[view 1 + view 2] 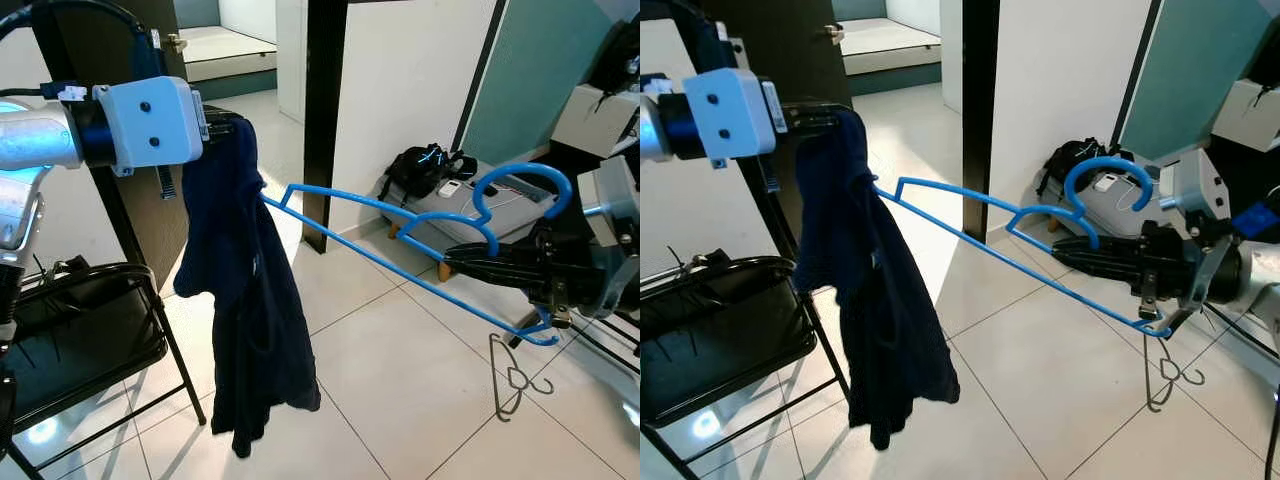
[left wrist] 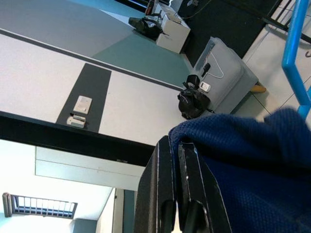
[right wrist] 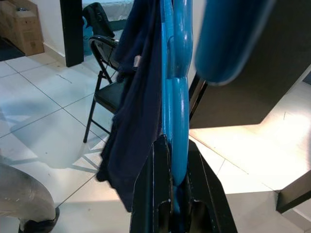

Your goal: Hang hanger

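Observation:
A blue plastic hanger [image 1: 400, 225] lies nearly level in mid-air, its hook [image 1: 525, 185] curving up at the right. My right gripper [image 1: 452, 258] is shut on the hanger near the base of the hook, seen close in the right wrist view [image 3: 175, 145]. The hanger's far arm pokes into a dark navy garment [image 1: 245, 300] that droops toward the floor. My left gripper [image 1: 225, 125] is shut on the garment's top edge, its fingers [image 2: 170, 189] pinching the navy cloth [image 2: 252, 165].
A black folding chair [image 1: 80, 340] stands at the lower left, beside the hanging garment. A wire hanger [image 1: 515, 375] lies on the tiled floor at the right. A black bag [image 1: 425, 165] and grey bench [image 1: 480, 205] sit against the white wall. A dark door frame [image 1: 322, 110] stands behind.

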Tool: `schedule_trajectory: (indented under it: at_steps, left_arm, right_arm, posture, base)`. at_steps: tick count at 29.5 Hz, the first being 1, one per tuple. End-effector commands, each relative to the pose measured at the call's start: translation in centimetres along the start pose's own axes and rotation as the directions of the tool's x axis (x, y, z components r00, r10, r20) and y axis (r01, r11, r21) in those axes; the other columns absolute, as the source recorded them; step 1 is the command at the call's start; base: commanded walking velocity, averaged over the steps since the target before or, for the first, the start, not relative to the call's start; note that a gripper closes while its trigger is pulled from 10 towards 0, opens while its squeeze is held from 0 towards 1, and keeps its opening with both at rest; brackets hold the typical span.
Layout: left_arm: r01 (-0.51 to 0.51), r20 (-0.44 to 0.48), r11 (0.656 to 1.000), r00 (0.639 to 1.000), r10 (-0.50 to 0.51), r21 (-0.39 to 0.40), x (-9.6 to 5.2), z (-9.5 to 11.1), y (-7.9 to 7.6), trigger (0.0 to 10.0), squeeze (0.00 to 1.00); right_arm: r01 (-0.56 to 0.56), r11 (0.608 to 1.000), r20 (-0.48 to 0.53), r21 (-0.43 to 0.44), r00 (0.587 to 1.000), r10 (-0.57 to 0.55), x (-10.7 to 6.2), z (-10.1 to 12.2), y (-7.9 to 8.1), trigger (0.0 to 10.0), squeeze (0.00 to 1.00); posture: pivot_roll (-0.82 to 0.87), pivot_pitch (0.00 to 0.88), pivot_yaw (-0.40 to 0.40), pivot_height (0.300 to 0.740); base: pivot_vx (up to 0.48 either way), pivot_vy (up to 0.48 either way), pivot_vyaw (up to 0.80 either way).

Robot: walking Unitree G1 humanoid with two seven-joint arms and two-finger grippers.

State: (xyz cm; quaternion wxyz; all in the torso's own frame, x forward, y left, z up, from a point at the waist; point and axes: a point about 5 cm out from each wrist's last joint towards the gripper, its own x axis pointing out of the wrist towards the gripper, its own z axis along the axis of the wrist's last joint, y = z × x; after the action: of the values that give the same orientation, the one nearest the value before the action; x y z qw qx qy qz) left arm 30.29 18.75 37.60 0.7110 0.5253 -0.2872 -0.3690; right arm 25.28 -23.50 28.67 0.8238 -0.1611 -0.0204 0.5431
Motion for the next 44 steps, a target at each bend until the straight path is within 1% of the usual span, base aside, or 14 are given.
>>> schedule_trajectory:
  at_steps: [1,7,11,19,23,27,32,36,37,42,44]
  left_arm:
    - [-0.011,0.003,1.0,1.0,0.011,0.014,0.1,0.1,0.1,10.0,0.0]
    - [-0.012,0.004,1.0,1.0,0.012,0.015,0.1,0.2,0.2,10.0,0.0]
    - [-0.016,0.002,1.0,1.0,0.016,0.018,0.0,0.3,0.4,10.0,0.0]
    - [-0.015,0.011,1.0,1.0,0.015,0.019,0.2,0.5,0.4,10.0,0.0]
    - [-0.014,0.018,1.0,1.0,0.013,0.02,0.3,0.6,0.3,10.0,0.0]
    - [-0.013,0.02,1.0,1.0,0.013,0.02,0.4,0.7,0.3,10.0,0.0]
    - [-0.017,0.041,1.0,0.999,0.017,0.008,0.8,1.0,0.1,10.0,0.0]
    - [-0.019,0.047,1.0,0.999,0.018,0.004,0.9,1.1,0.0,10.0,0.0]
    - [-0.021,0.055,1.0,0.998,0.021,0.0,1.0,1.2,0.0,10.0,0.0]
    - [-0.021,0.061,1.0,0.998,0.021,-0.002,1.1,1.3,0.0,10.0,0.0]
    - [-0.025,0.074,1.0,0.997,0.025,-0.007,1.3,1.5,0.0,10.0,0.0]
  right_arm:
    - [-0.007,1.0,0.004,-0.006,1.0,0.007,-0.1,0.3,0.1,10.0,0.0]
    - [0.001,1.0,-0.016,-0.006,1.0,-0.001,-0.4,0.0,0.1,10.0,0.0]
    - [0.012,1.0,-0.049,0.001,0.999,-0.012,-0.7,-0.4,0.1,10.0,0.0]
    - [0.038,0.999,-0.024,-0.016,0.999,-0.038,-0.5,0.0,-0.2,10.0,0.0]
    - [0.07,0.997,-0.012,-0.04,0.997,-0.07,-0.3,0.2,-0.7,10.0,0.0]
    - [0.071,0.997,-0.009,-0.044,0.997,-0.071,-0.2,0.2,-0.7,10.0,0.0]
    - [0.07,0.996,0.007,-0.054,0.998,-0.069,0.6,0.3,-0.7,10.0,0.0]
    - [0.067,0.996,0.008,-0.055,0.998,-0.067,0.9,0.2,-0.7,10.0,0.0]
    - [0.065,0.996,0.009,-0.056,0.998,-0.065,1.2,0.1,-0.6,10.0,0.0]
    - [0.06,0.997,0.012,-0.055,0.998,-0.06,1.5,0.0,-0.6,10.0,0.0]
    - [0.054,0.997,0.0,-0.051,0.999,-0.054,2.2,-0.6,-0.5,10.0,0.0]
  posture:
    - [0.01,0.0,0.005,0.74]
    - [0.02,0.0,0.006,0.74]
    - [0.02,0.0,0.007,0.74]
    - [0.01,0.0,0.007,0.74]
    - [0.02,0.0,0.007,0.74]
    - [0.02,0.0,0.006,0.74]
    - [0.02,0.0,0.005,0.74]
    - [0.01,0.0,0.005,0.74]
    - [0.01,0.0,0.005,0.74]
    - [0.01,0.0,0.005,0.74]
    - [0.01,0.0,0.003,0.74]
  base:
    - [0.0,0.0,0.0]
    - [0.0,0.0,0.0]
    - [0.0,0.0,0.0]
    - [0.0,0.0,0.0]
    - [0.0,0.0,0.0]
    - [0.0,0.0,0.0]
    - [0.0,0.0,0.0]
    - [0.0,0.0,0.0]
    - [0.0,0.0,0.0]
    - [0.0,0.0,0.0]
    - [0.0,0.0,0.0]
